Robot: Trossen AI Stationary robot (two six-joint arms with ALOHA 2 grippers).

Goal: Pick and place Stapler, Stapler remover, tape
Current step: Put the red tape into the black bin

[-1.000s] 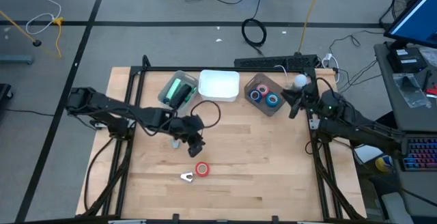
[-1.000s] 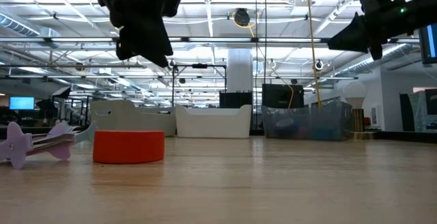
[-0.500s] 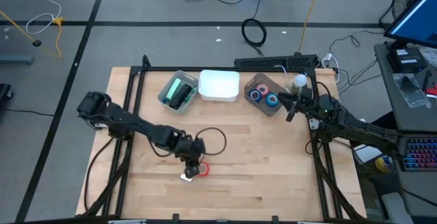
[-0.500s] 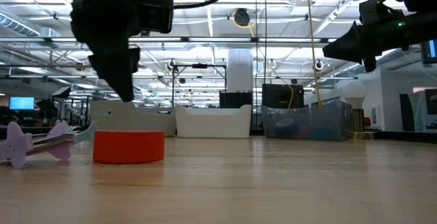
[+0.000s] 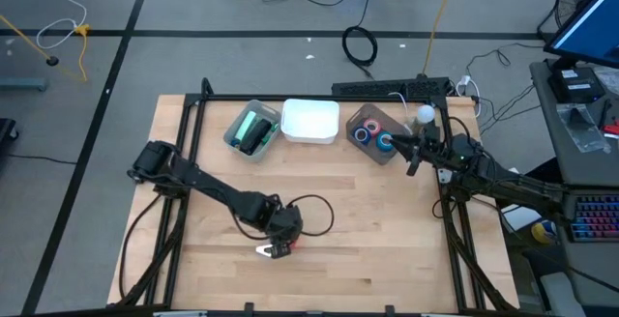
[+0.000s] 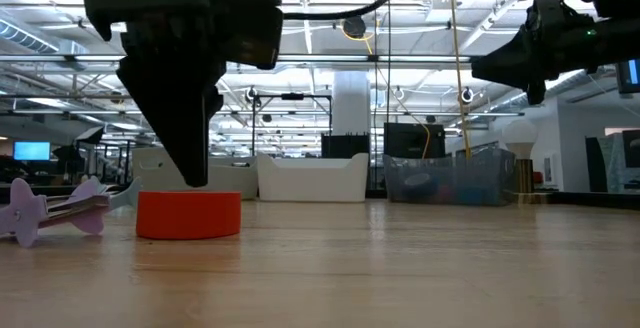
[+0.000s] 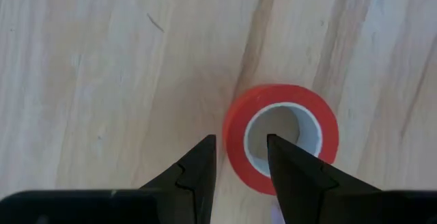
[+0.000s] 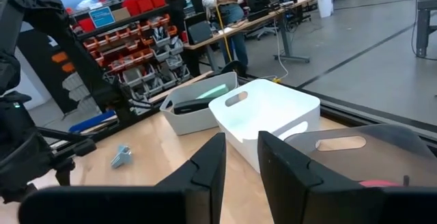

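Note:
A red tape roll (image 7: 281,136) with a white core lies flat on the wooden table (image 5: 377,220), near its front middle. My left gripper (image 7: 239,142) is open and points down just above the roll (image 6: 188,215). One finger is over the hole and the other is outside the wall; no touch shows. A pale purple stapler remover (image 6: 50,211) lies beside the roll (image 5: 264,250). Green and black staplers (image 5: 253,129) lie in a grey bin. My right gripper (image 5: 411,153) hangs nearly closed and level at the far right.
Along the far edge stand the grey bin (image 5: 235,135), a white bin (image 5: 310,121) and a clear bin (image 5: 374,135) holding blue and pink tape rolls. A black frame borders the table. People stand in the room beyond, in the right wrist view.
My left gripper has travelled from the table's middle toward the near edge and a little right. It sank and tipped steeply downward, and now hangs right over the red roll. The roll and the stapler remover have not moved.

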